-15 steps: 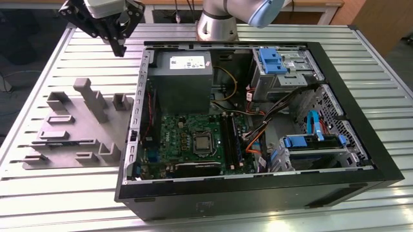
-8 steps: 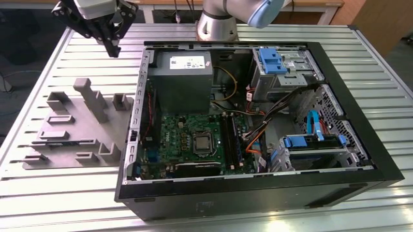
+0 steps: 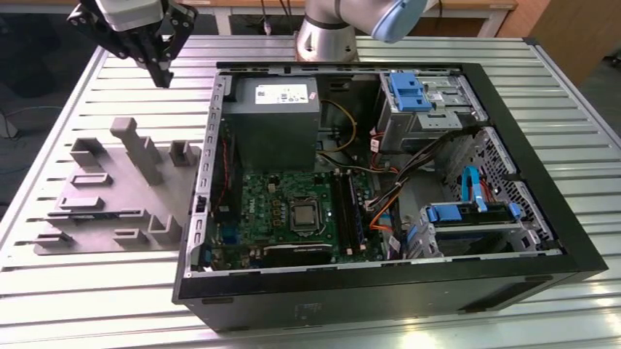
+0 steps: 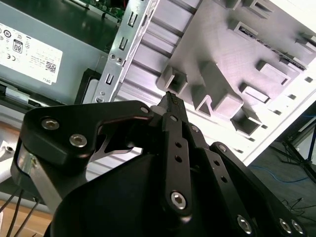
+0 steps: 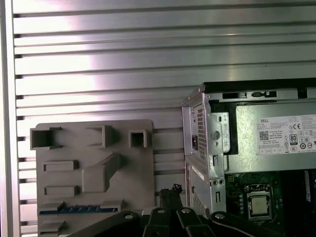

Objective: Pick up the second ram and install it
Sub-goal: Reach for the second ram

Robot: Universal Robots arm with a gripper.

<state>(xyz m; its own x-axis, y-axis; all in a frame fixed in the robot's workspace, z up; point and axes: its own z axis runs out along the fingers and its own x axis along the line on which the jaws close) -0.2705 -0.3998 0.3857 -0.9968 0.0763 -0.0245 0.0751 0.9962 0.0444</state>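
A silver table [image 3: 58, 291] of ribbed, slotted aluminium planks carries everything. Off its edge, at the exterior view's left, lies dark floor [image 3: 25, 51]. A wood-coloured bench front runs along the back of the room.

On the table at the exterior view's left sits a grey moulded tray [image 3: 97, 227] with upright blocks and pockets of differing heights. The second ram [image 3: 102, 214] stands on its long edge in a narrow slot of this tray, towards the tray's near end. From the exterior view it reads as a thin dark line. In the first wrist view it is a long blue-green strip [image 5: 79, 210] seen edge-on, lying across most of the tray's width. Its chips cannot be made out.

The gripper [image 3: 163, 78] hangs above the table behind the tray's far end, well apart from the ram and just beside the case's far corner. Its black fingers are pressed together at the tips with nothing between them, as the second wrist view also shows [image 4: 171, 98].

To the right lies an open black computer case [image 3: 388, 291] on its side. Inside are a grey power supply [image 3: 276, 94], a green motherboard [image 3: 281, 196] with a bare processor [image 3: 304, 214], and long black memory slots [image 3: 347, 207]. Blue drive brackets [image 3: 408, 91] sit further right. The arm's base [image 3: 325, 40] stands behind the case.
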